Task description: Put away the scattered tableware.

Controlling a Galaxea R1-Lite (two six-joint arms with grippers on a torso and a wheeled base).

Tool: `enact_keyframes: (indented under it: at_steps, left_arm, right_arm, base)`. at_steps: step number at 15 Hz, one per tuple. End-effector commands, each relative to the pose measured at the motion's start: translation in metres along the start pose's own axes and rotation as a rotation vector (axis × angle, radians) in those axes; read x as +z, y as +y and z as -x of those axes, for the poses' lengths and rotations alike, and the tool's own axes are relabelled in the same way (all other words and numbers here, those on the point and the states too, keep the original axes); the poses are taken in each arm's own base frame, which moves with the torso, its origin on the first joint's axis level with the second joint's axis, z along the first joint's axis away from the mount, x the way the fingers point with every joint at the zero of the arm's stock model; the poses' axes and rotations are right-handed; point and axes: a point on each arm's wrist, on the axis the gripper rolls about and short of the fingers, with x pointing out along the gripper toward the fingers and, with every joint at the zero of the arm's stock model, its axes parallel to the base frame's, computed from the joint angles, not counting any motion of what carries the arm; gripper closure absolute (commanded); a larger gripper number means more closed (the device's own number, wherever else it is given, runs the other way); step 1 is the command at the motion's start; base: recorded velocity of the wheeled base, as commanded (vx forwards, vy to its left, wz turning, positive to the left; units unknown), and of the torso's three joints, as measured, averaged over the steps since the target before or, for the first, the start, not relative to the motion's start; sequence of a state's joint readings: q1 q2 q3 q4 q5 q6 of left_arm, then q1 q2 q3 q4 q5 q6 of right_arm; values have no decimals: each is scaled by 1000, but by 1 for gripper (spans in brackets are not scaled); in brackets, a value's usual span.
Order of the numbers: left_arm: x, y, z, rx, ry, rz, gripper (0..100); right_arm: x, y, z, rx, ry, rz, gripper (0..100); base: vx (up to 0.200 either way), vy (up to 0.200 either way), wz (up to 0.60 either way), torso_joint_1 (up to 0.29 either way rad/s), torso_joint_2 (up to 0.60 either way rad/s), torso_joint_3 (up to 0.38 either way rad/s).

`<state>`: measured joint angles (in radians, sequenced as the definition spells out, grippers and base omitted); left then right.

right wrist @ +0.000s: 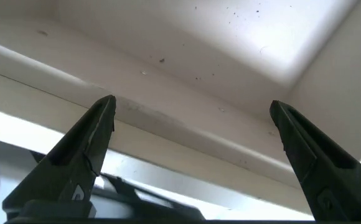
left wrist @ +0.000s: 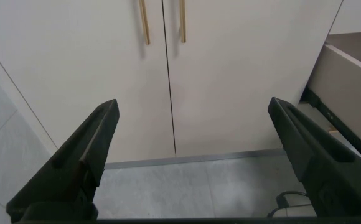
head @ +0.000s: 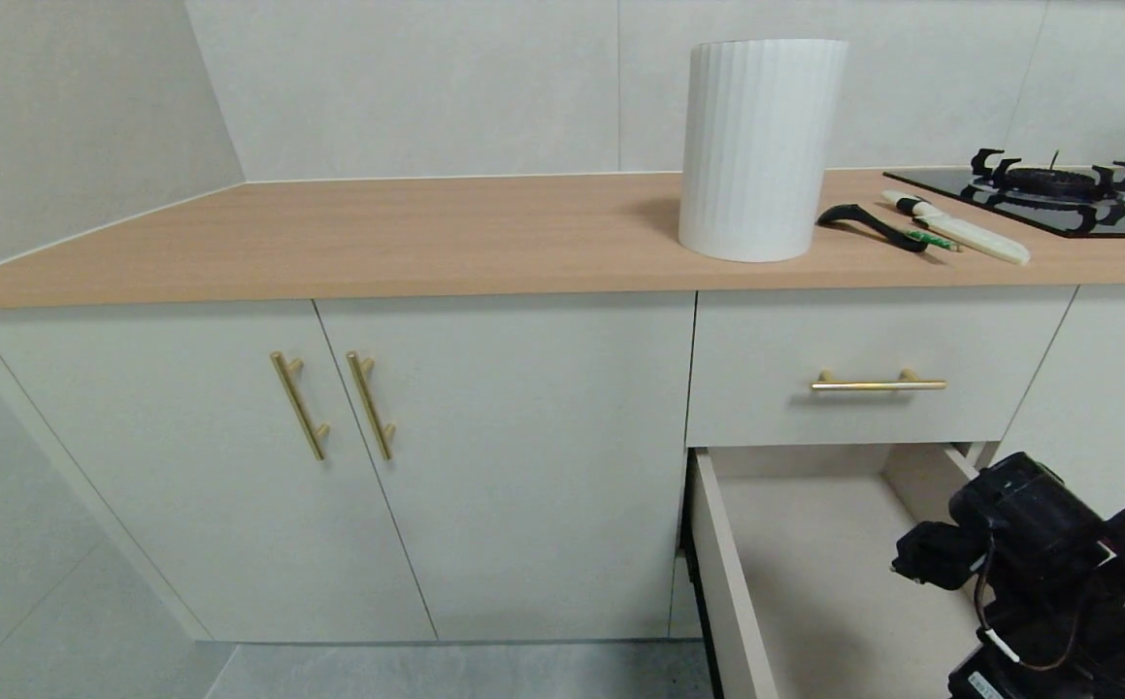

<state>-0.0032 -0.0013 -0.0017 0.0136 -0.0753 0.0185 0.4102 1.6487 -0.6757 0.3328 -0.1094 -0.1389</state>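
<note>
Left gripper [left wrist: 192, 102]: two black wedge-shaped fingers set wide apart, nothing between them, low in front of the doors [left wrist: 168, 74] and above the grey tiled floor [left wrist: 187, 186]. Right gripper [right wrist: 192, 102]: same black tapered fingers, also spread with nothing held, facing the inside of the drawer [head: 717, 544]. In the head view the right arm hangs over that drawer. The drawer is pulled out, a shallow box with smooth pale beige walls and bottom, a few dark specks on the surface. Above it sits a closed drawer front [head: 989, 340], flat matte off-white, with a horizontal brass bar handle [head: 877, 384]. To the left, two flat off-white doors carry a pair of slim vertical brass bars [head: 334, 406] on either side of the seam. Counter [head: 426, 233]: light wood-grain slab, straight front edge. On it stands a tall white ribbed canister [head: 761, 146], cylindrical, matte. Just right of it lie the tableware items: a curved black utensil [head: 873, 225] and a long white utensil [head: 960, 233], side by side, with a small green piece [head: 936, 239] between them, too small to identify. Beyond them is a glossy black glass hob [head: 1057, 209] with black pan supports. Smooth pale wall tiles stand behind.
</note>
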Motion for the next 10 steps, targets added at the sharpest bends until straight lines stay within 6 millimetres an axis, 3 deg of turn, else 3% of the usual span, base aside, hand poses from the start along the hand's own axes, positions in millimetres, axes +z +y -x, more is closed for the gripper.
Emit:
enact_keyframes:
  at_steps: [1,5,8,10]
  left_arm:
    - [0,0,0,0,2,0,0]
    - [0,0,0,0,2,0,0]
    - [0,0,0,0,2,0,0]
    - [0,0,0,0,2,0,0]
  right_arm:
    - [-1,4,0,7,15,21,0]
    - [-3,6,1,11,37,40,0]
    - [7,1,7,2,-10,0,0]
    - [22,-6,16,-4,-87,-140,0]
  base:
    - [0,0,0,0,0,0]
    - [0,0,0,0,0,0]
    - [0,0,0,0,0,0]
    - [0,0,0,0,0,0]
